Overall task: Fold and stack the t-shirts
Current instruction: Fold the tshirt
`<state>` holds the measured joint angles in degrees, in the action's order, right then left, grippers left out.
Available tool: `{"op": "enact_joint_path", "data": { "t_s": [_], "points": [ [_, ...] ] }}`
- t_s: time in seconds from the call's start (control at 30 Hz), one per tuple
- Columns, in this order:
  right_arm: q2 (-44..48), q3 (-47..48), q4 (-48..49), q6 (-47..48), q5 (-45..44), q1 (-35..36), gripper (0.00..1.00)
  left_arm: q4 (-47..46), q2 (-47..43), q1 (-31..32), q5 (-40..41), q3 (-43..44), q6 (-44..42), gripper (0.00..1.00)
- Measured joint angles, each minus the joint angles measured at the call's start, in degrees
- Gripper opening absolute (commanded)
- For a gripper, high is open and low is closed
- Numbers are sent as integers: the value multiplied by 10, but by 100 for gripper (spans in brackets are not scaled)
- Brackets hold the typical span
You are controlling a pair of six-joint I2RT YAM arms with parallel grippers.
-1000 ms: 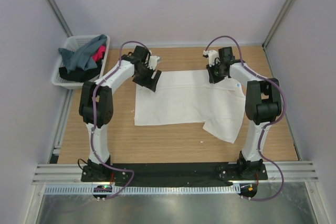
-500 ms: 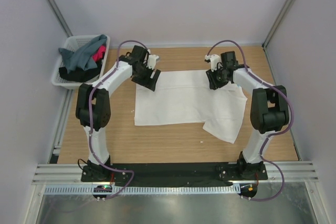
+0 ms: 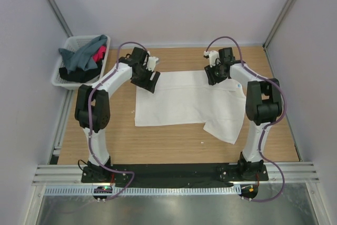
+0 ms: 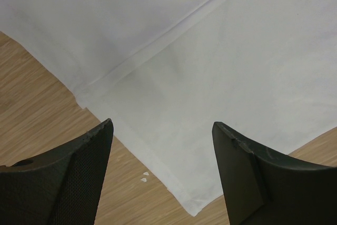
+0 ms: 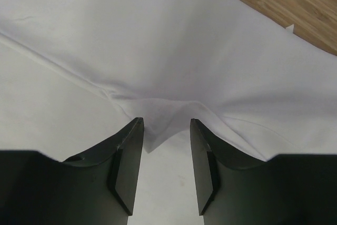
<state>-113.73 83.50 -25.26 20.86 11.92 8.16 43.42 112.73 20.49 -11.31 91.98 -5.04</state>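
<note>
Tabletop (image 3: 168, 148) of wood within pale walls (image 3: 168, 3) bears white t-shirt (image 3: 181, 101); left tool (image 4: 161, 125) gapes, right tool (image 5: 166, 121) narrowly open.

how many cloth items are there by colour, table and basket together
white t-shirt spread on the wooden table: 1
grey-teal cloth in the white plastic lattice basket: 1
black cloth in that basket: 1
pink-red cloth in that basket: 1
total: 4 visible
</note>
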Motion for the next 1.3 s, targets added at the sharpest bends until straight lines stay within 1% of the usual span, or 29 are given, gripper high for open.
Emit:
{"op": "enact_joint_path", "data": {
  "t_s": [0.03, 0.13, 0.17, 0.2, 0.23, 0.3, 0.33, 0.47, 0.6, 0.67, 0.73, 0.87, 1.1, 1.3],
  "points": [
    [-5, 2, -1, 0, 0, 0, 46, 0, -1, 0, 1, 0, 0, 77],
    [-10, 3, -3, 0, 2, 0, 38, 0, -1, 0, 5, 0, -1, 77],
    [-10, 3, -4, 0, 3, 0, 30, 0, -1, 0, 7, 0, -1, 77],
    [-10, 3, -4, 3, 4, 0, 24, -1, -1, 0, 8, 0, -1, 77],
    [-10, 3, -5, 2, 6, 0, 13, -1, -1, 0, 8, 0, -1, 77],
    [-10, 3, -6, 3, 9, 0, 6, -1, -1, 0, 8, 0, -1, 77],
    [-10, 3, -6, 3, 10, 0, 1, -1, -1, 0, 8, 0, -1, 77],
    [-6, -3, -5, 3, 12, 0, 1, -2, -1, 0, 8, 0, -1, 77],
    [19, -26, -11, 3, 16, 2, 1, -3, -1, 0, 8, 0, -1, 77],
    [37, -40, -13, 0, 17, 4, 22, -3, -1, 0, 8, 0, -1, 77],
    [57, -55, -13, -3, 17, 7, 36, -3, -1, 0, 8, 0, -1, 77],
    [71, -62, -12, -2, 15, 8, 38, -3, -4, 0, 8, 0, -1, 77],
    [61, -57, -10, -2, 14, 9, 39, -4, -23, 0, 9, -10, -2, 77],
    [22, -34, -9, -2, 13, 9, 29, -5, -27, 0, 15, -17, -4, 77]
  ]
}}
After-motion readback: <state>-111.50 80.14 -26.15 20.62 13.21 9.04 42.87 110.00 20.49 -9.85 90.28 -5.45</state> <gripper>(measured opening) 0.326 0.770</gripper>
